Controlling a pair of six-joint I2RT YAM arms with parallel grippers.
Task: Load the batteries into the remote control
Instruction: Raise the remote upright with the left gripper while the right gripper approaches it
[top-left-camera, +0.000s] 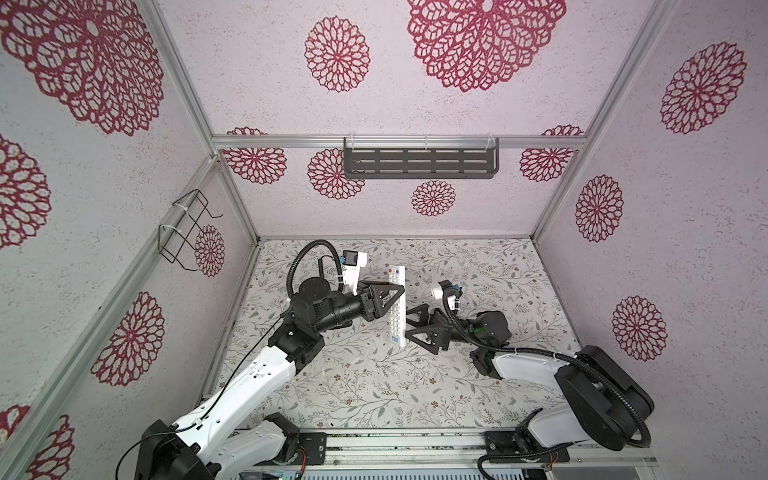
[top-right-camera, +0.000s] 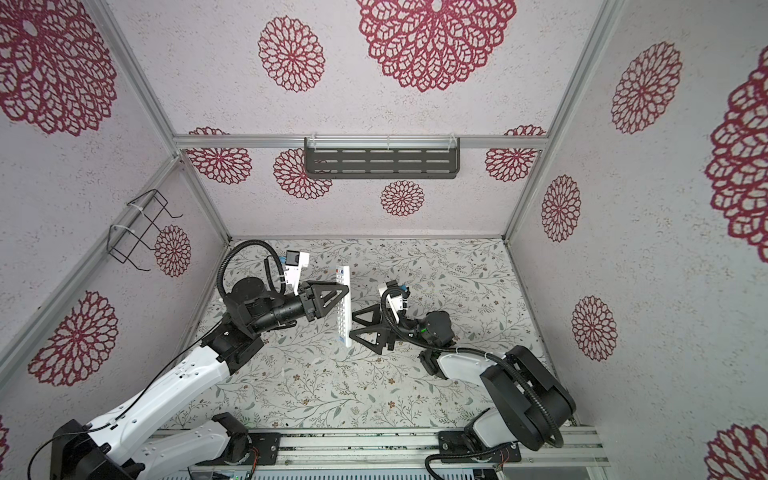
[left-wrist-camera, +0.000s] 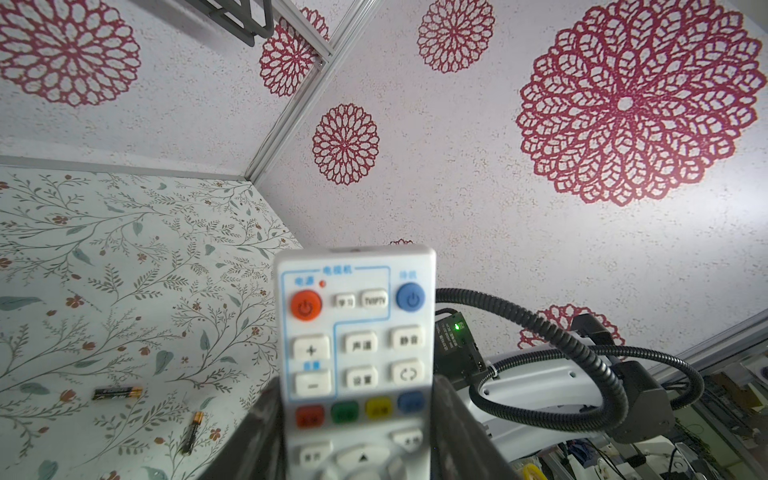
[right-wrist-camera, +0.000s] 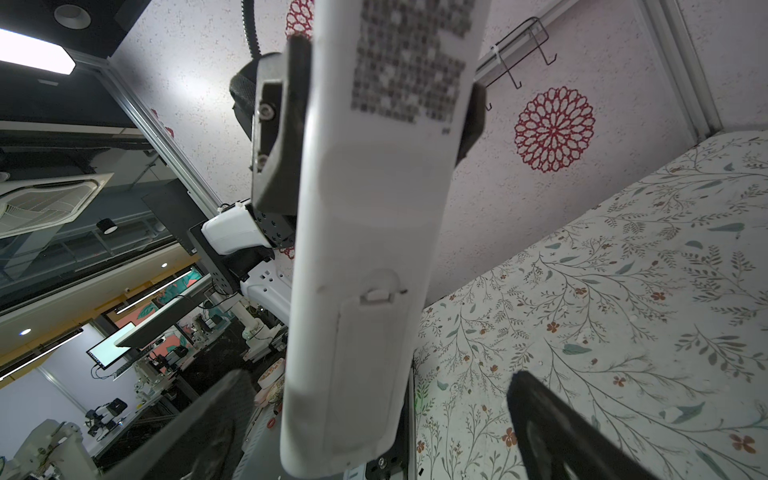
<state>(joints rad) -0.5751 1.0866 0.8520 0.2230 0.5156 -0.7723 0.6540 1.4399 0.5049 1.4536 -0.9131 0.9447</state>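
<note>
My left gripper (top-left-camera: 392, 303) (top-right-camera: 338, 301) (left-wrist-camera: 357, 399) is shut on the remote control (top-left-camera: 397, 328) (top-right-camera: 343, 324) (left-wrist-camera: 357, 324), a long white bar held by its side edges above the table. The buttons face the left wrist camera. In the right wrist view the remote control (right-wrist-camera: 365, 208) shows its back, with the battery cover (right-wrist-camera: 365, 365) in place. My right gripper (top-left-camera: 409, 324) (top-right-camera: 353, 328) (right-wrist-camera: 376, 382) stands open, its jaws on either side of the remote's logo end without touching it. Two batteries (left-wrist-camera: 117, 392) (left-wrist-camera: 192, 432) lie apart on the floral table in the left wrist view. Neither shows in the top views.
The floral table surface (top-left-camera: 415, 395) is walled on three sides. A dark slotted shelf (top-left-camera: 419, 162) hangs on the back wall and a black wire rack (top-left-camera: 185, 228) on the left wall. Both arm bases sit on the rail (top-left-camera: 415, 446) at the front edge.
</note>
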